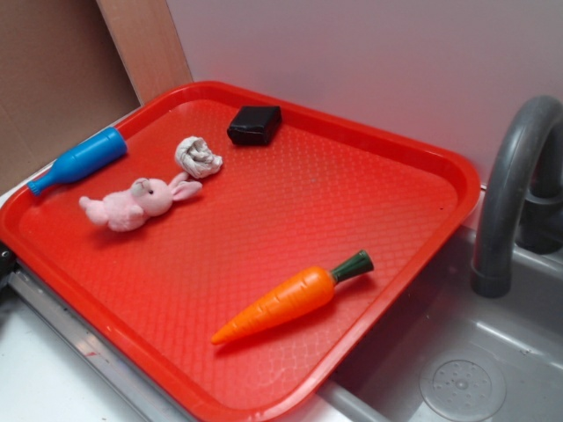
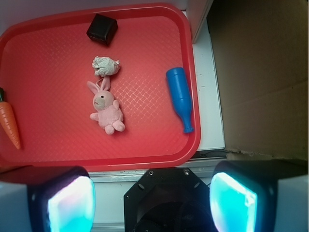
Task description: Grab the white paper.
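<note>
Red tray [image 2: 29, 150], ahead of gripper [image 2: 152, 198]. Gripper: jaws spread wide, empty. White paper [image 2: 105, 65]: ahead, slightly left, just beyond pink bunny's [image 2: 107, 108] ears, well clear of fingers.

In your wrist view the gripper [image 2: 152, 200] has its jaws wide apart, holding nothing, above the near edge of the red tray [image 2: 190, 140]. The white paper [image 2: 105, 65] lies on the tray, just beyond the ears of the pink plush bunny [image 2: 106, 108]. You see a black block [image 2: 102, 29] farther away, a blue bottle [image 2: 180, 97] at right, a carrot [image 2: 8, 123] at left.
</note>
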`<act>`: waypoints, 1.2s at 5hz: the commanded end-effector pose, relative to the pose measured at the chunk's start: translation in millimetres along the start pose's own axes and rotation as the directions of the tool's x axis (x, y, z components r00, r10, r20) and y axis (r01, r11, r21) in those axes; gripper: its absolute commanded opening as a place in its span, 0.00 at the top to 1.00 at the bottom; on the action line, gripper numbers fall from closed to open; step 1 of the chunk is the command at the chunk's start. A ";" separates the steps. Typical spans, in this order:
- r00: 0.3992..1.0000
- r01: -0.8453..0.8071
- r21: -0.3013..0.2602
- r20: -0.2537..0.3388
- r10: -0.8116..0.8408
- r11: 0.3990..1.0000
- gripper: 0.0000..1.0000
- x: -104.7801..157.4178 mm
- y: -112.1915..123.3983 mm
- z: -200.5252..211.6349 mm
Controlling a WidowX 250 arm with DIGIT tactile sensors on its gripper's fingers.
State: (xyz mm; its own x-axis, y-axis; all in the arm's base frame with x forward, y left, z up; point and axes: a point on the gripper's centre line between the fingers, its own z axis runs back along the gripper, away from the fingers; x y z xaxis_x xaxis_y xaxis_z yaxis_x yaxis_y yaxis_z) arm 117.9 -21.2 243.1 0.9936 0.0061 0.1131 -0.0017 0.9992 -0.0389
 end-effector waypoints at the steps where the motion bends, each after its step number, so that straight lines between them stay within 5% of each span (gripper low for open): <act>1: 1.000 0.000 0.000 0.000 0.000 1.000 0.00 0.0 0.0 0.0; 2: 1.000 -0.013 -0.025 -0.005 0.013 1.000 0.00 18.5 5.6 -1.4; 5: 1.000 -0.013 -0.025 -0.005 0.013 1.000 0.00 18.5 5.6 -1.4; 6: 0.999 -0.027 -0.021 -0.047 0.026 0.999 0.00 41.1 -1.8 -30.4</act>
State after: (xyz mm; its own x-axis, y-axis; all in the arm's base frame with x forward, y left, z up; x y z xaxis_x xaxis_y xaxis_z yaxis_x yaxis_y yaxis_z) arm 162.0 -23.5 211.2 0.9986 0.0345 0.0401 -0.0320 0.9976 -0.0620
